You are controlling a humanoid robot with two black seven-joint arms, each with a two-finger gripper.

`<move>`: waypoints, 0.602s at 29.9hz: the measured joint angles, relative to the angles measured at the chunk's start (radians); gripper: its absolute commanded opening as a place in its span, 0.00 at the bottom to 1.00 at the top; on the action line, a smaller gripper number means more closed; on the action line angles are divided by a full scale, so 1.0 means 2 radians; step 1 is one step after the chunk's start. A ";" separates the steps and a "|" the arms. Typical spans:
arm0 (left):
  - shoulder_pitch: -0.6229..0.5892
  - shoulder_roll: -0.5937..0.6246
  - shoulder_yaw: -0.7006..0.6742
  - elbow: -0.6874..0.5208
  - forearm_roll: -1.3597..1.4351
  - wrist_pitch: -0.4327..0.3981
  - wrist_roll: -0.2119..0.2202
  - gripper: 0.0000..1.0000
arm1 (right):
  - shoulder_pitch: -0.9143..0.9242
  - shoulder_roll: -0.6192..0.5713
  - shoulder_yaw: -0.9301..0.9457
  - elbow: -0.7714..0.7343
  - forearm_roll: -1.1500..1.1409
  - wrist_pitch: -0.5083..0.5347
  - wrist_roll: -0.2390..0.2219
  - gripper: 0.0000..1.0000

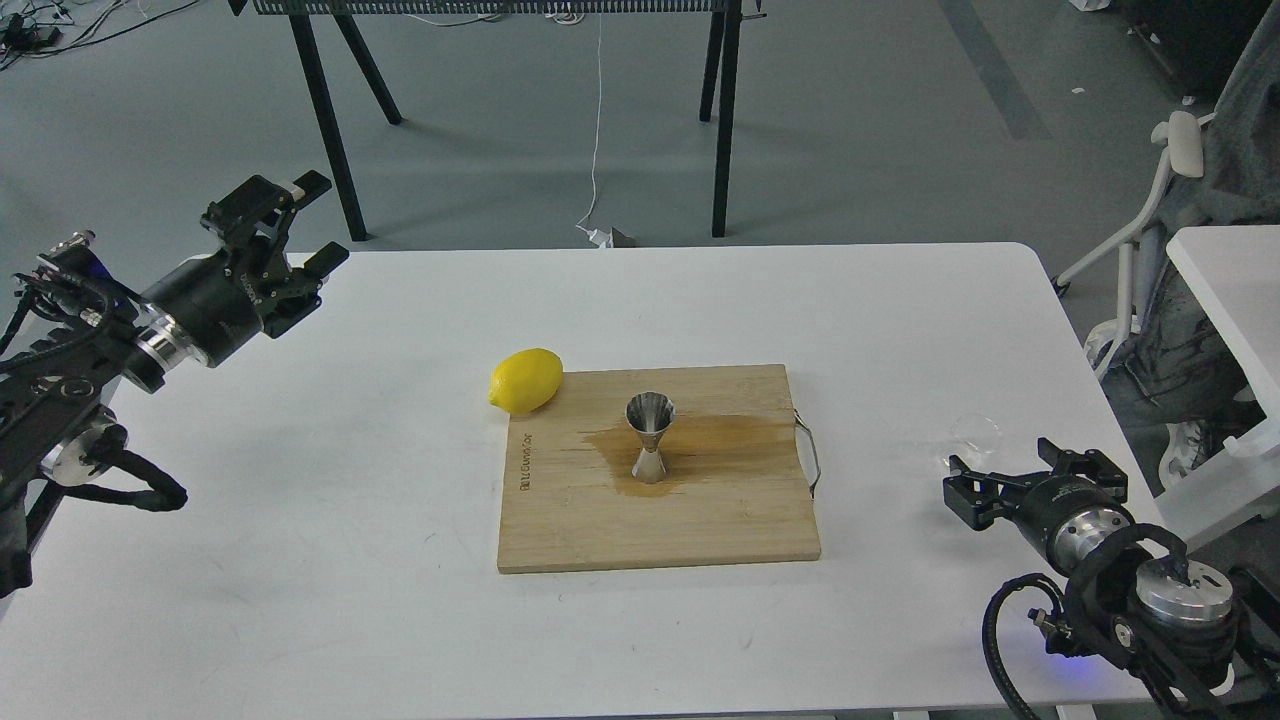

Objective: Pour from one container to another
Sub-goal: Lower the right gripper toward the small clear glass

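The small clear glass cup (975, 434) stands upright on the white table near its right edge, faint against the surface. My right gripper (1030, 472) is just in front of it, low over the table, open and empty, with the cup a little beyond its fingertips. The steel hourglass jigger (649, 437) stands upright in the middle of the wooden cutting board (700, 530), on a brown wet stain. My left gripper (322, 220) hovers open and empty over the table's far left corner, far from both.
A yellow lemon (526, 380) lies against the board's far left corner. The board has a metal handle (811, 455) on its right side. A second white table (1225, 290) and a chair are off to the right.
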 measured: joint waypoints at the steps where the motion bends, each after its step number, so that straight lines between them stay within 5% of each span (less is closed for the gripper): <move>1: 0.000 0.000 0.000 0.000 0.000 0.000 0.000 0.96 | 0.001 0.002 -0.001 -0.003 0.000 0.000 0.000 0.98; 18: 0.001 0.000 0.000 0.009 0.000 0.000 0.000 0.97 | 0.043 0.024 -0.021 -0.067 -0.006 0.003 -0.001 0.98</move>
